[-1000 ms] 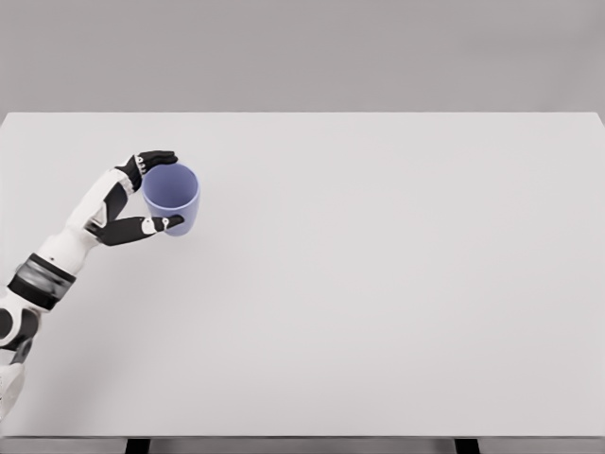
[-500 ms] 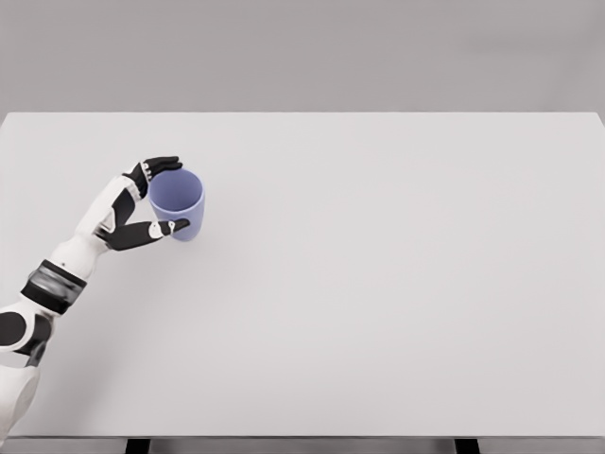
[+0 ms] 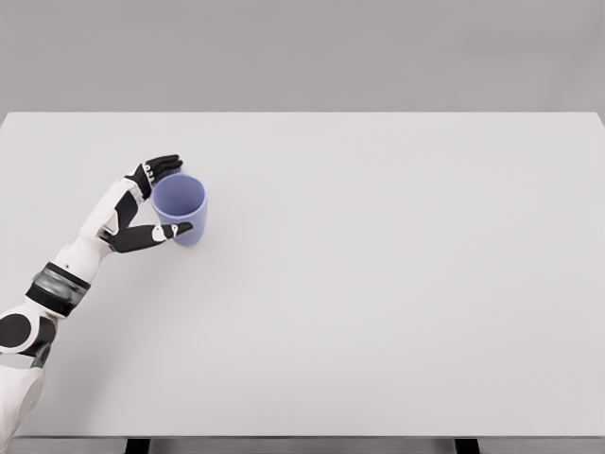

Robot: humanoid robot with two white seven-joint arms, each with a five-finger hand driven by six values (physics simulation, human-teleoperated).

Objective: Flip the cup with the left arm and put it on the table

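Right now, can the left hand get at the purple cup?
Probably yes: the left hand is already around the cup, fingers behind its rim and thumb in front, with nothing on the table between them.

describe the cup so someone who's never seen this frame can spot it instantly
On the wide white table, look to the left part, where the white left arm ends in a black-fingered left hand. Between its fingers stands a small lavender-blue plastic cup, mouth up. It is the only coloured thing on the table.

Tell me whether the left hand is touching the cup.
Touching. The head view shows the left hand with fingers and thumb wrapped around the cup.
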